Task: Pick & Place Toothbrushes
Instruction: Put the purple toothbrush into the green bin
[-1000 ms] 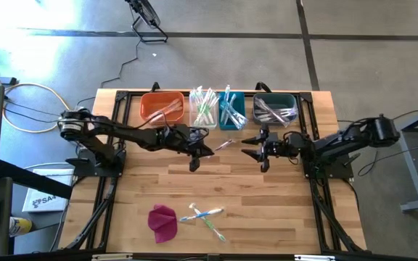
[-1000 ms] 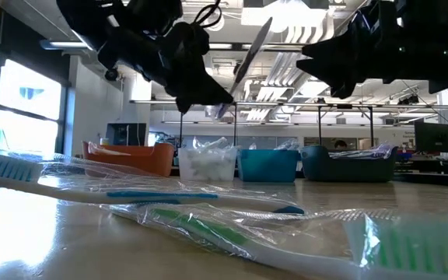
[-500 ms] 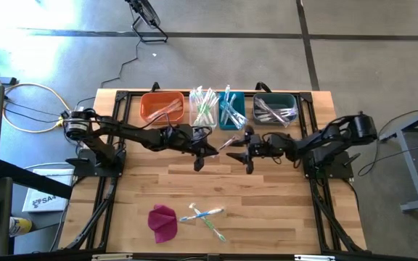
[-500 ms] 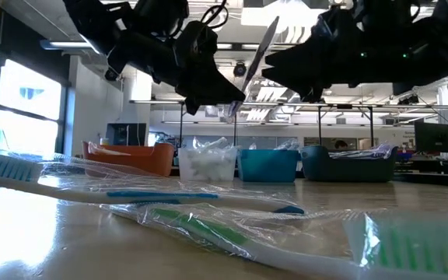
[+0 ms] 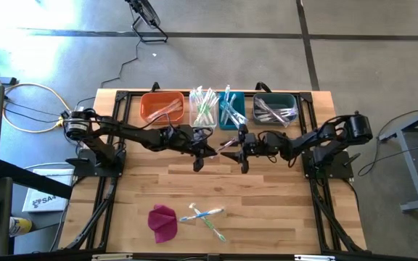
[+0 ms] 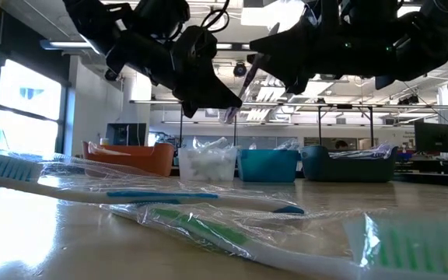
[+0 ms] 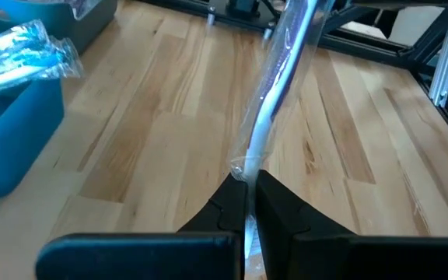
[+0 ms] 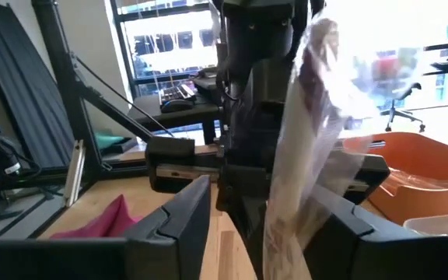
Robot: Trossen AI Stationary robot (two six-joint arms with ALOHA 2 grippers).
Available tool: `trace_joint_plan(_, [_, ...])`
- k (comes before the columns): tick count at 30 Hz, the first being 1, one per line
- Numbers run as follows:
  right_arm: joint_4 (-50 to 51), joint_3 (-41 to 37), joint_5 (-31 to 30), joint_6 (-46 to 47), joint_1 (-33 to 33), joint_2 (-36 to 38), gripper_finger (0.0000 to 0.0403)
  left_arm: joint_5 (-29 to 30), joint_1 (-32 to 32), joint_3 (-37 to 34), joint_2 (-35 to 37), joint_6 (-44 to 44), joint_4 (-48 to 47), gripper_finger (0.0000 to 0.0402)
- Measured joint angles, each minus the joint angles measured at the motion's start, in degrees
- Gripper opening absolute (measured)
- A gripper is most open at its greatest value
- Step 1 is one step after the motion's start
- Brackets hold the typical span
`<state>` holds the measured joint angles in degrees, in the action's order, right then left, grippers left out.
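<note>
Right pincer [image 5: 239, 150] has slid left, now meeting left pincer [image 5: 207, 151] at frame centre.
Left pincer pinches wrapped toothbrush [image 5: 227, 143] above tabletop [image 5: 267, 210]; right pincer's jaws wide, straddling its free end.

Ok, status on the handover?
Left gripper shut on toothbrush, mid-air. Right gripper open around its free end, not closed. Nothing in the way.

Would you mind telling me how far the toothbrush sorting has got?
Done: the four bins at the table's back edge already hold wrapped toothbrushes. In hand: the left gripper is shut on a wrapped toothbrush mid-air, and the open right gripper straddles its other end, apparently a handover. Left: a few loose toothbrushes lie near the front edge beside a magenta cloth.
</note>
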<state>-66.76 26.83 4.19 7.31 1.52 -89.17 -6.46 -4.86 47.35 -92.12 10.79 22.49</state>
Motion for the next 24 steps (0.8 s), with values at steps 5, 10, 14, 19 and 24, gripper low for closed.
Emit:
trace_joint_plan(5, [-0.76, 0.0, 0.09, -0.02, 0.02, 0.0, 0.0121, -0.02, 0.04, 0.0, 0.0, 0.0, -0.31, 0.0006])
trace_joint_plan(10, [-0.74, 0.0, 0.02, -0.05, 0.02, 0.0, 0.0073, -0.09, 0.05, 0.0, 0.0, -0.02, -0.41, 0.0006])
trace_joint_plan(14, [-0.72, 0.0, -2.1, -0.1, 0.02, 0.0, 0.0041, -0.04, 0.04, 0.0, 0.0, 0.0, -0.43, 0.0006])
trace_joint_plan(19, [-0.39, 0.0, -3.22, -0.28, 0.02, 0.0, 0.0022, -0.04, 0.04, 0.0, 0.0, 0.11, -0.57, 0.0006])
trace_joint_plan(24, [-0.37, 0.0, -3.19, -0.22, 0.0, 0.0, 0.0031, 0.02, 0.02, 0.0, 0.0, 0.07, -0.58, 0.0006])
